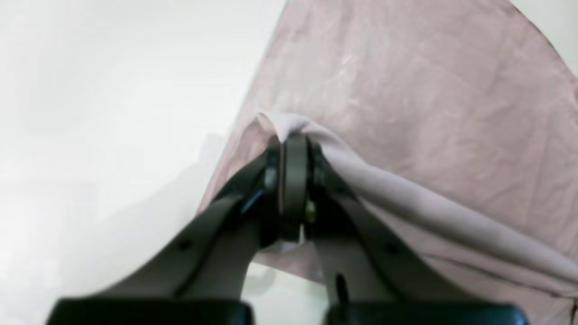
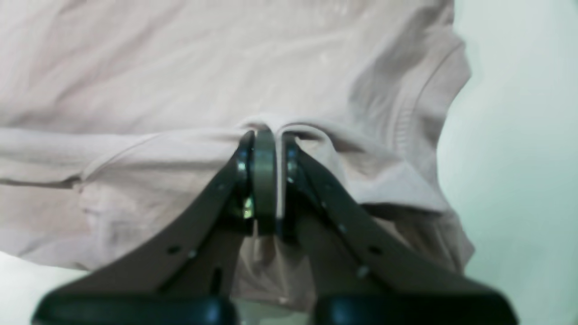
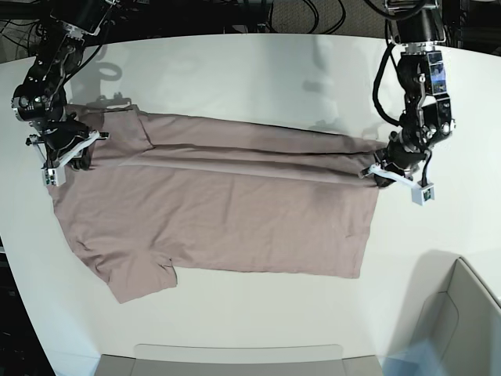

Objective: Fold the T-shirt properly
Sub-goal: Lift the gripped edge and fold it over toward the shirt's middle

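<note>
The mauve-pink T-shirt lies spread across the white table, its far long edge lifted and folded toward the middle. A sleeve sticks out at the front left. My left gripper is shut on the shirt's hem-side edge at the base view's right. My right gripper is shut on the shirt's edge near the shoulder and sleeve, at the base view's left. The collar is not clearly in view.
The white table has bare surface behind and to the right of the shirt. A grey bin stands at the front right corner. A grey tray edge runs along the front. Cables hang behind the table.
</note>
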